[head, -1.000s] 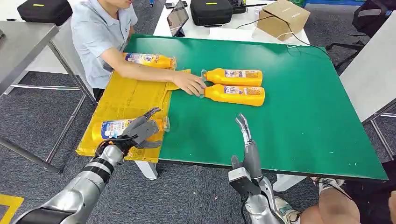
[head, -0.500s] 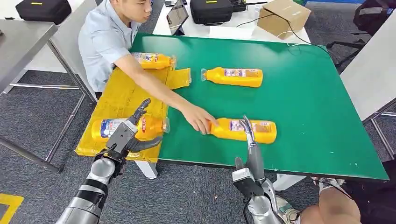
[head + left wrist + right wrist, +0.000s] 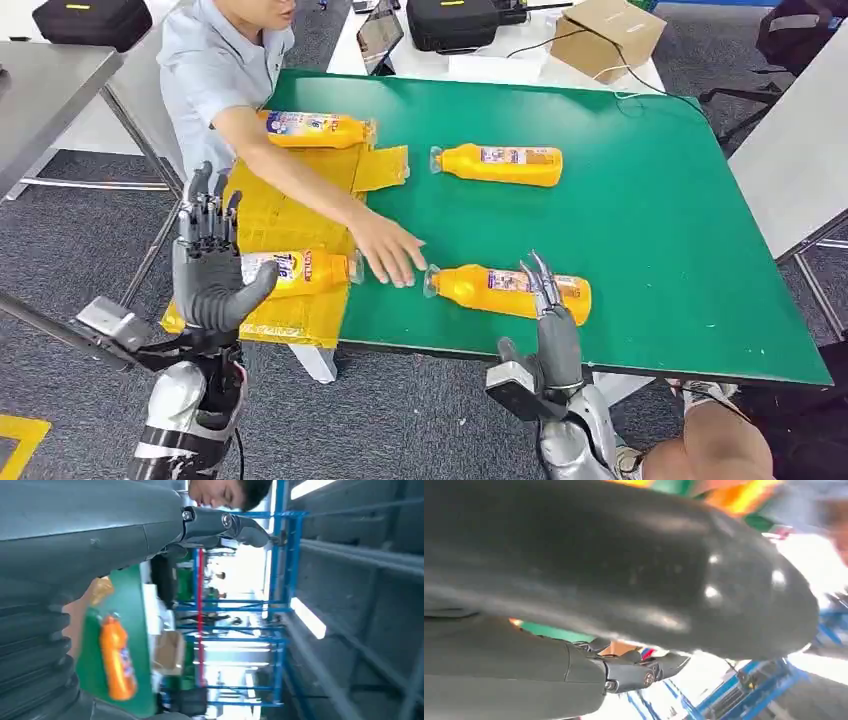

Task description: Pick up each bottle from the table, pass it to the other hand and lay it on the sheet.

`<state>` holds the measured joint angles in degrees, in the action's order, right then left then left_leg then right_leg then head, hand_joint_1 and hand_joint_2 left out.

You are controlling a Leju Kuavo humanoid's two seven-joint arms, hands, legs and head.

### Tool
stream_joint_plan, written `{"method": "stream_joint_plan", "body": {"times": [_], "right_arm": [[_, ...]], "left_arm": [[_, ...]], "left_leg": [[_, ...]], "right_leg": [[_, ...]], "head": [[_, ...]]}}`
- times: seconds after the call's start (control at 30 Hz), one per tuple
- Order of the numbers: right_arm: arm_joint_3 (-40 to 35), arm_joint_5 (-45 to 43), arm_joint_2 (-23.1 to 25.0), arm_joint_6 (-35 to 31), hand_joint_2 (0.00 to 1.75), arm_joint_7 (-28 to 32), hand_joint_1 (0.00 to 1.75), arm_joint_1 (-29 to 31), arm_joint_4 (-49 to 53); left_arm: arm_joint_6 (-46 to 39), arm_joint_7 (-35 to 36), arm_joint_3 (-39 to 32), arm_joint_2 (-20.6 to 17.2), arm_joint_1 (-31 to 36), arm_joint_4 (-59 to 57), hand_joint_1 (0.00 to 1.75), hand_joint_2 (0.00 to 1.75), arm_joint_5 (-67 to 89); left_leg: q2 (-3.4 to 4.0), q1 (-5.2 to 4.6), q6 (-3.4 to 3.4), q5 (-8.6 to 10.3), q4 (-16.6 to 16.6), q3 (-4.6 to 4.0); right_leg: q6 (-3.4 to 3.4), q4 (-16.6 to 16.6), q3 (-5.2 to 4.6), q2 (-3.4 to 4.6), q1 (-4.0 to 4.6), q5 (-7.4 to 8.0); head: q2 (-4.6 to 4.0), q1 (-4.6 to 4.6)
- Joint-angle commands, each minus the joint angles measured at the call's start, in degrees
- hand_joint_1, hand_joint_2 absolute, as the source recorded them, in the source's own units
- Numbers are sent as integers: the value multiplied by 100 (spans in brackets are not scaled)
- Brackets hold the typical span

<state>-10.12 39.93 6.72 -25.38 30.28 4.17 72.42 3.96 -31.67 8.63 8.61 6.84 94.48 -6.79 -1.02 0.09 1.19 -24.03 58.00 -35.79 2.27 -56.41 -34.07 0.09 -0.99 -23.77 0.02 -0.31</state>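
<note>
Raised now, the left robot hand (image 3: 207, 262) stands upright beside the worktop's left edge, fingers spread and holding nothing, where a moment ago it lay low over the bottle on the sheet; the person's hand (image 3: 388, 250) has let go of the near bottle and drawn back a little.

Nearest, the right robot hand (image 3: 548, 305) points up over the green worktop (image 3: 660, 230) front edge, its fingers apart with the tips over the near bottle (image 3: 512, 290); whether they touch it I cannot tell, and it grips nothing. That bottle is orange-yellow with a printed label, lying on its side on the green, cap toward the person's hand just beside it.

To the left, a second bottle (image 3: 295, 270) lies on the yellow sheet (image 3: 275, 215), partly hidden behind the left robot hand. The person's forearm reaches across the sheet between the bottles.

Farther back, a third bottle (image 3: 500, 164) lies on the bare green, and a fourth (image 3: 318, 129) lies at the sheet's far end. Four bottles in all: two on the sheet, two off it.

Beyond the worktop stand a cardboard box (image 3: 608, 35) and a black case (image 3: 452, 24).
</note>
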Motion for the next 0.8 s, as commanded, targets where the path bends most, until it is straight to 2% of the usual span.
{"method": "stream_joint_plan", "body": {"times": [0.03,0.1,0.23,0.43,0.57,0.8], "right_arm": [[437,1231,-931,21,175,-944,0,1425,-2328],[424,1408,-966,100,175,-1220,0,1589,-2635],[224,2003,-1060,-51,175,-1681,0,1689,-2826],[155,2191,-1196,430,175,-2008,0,1746,-3106],[106,2111,-1258,911,175,-2110,0,1809,-3295],[49,1995,-1224,1160,175,-2003,0,1984,-3696]], "left_arm": [[-587,-420,292,52,-742,785,0,175,547],[-551,-195,165,45,-712,789,0,175,167],[-463,48,-89,30,-685,689,0,175,-74],[-377,116,-109,55,-765,543,0,175,-84],[-224,229,-173,56,-727,446,0,175,-193],[-209,235,-133,80,-628,303,0,175,-200]], "left_leg": [[41,7,-4,-13,-7,50],[11,2,1,1,-3,16],[9,1,-3,-1,-3,22],[6,0,-2,-3,-4,27],[8,2,-1,-3,-2,24],[-4,4,-2,2,-3,22]], "right_leg": [[-11,24,49,27,11,4],[-3,10,17,7,3,5],[-5,7,22,6,3,2],[-3,7,27,3,5,-1],[-3,7,26,5,5,0],[-4,12,27,-3,5,2]], "head": [[0,2],[0,2],[0,2],[0,0],[0,2],[0,2]]}}
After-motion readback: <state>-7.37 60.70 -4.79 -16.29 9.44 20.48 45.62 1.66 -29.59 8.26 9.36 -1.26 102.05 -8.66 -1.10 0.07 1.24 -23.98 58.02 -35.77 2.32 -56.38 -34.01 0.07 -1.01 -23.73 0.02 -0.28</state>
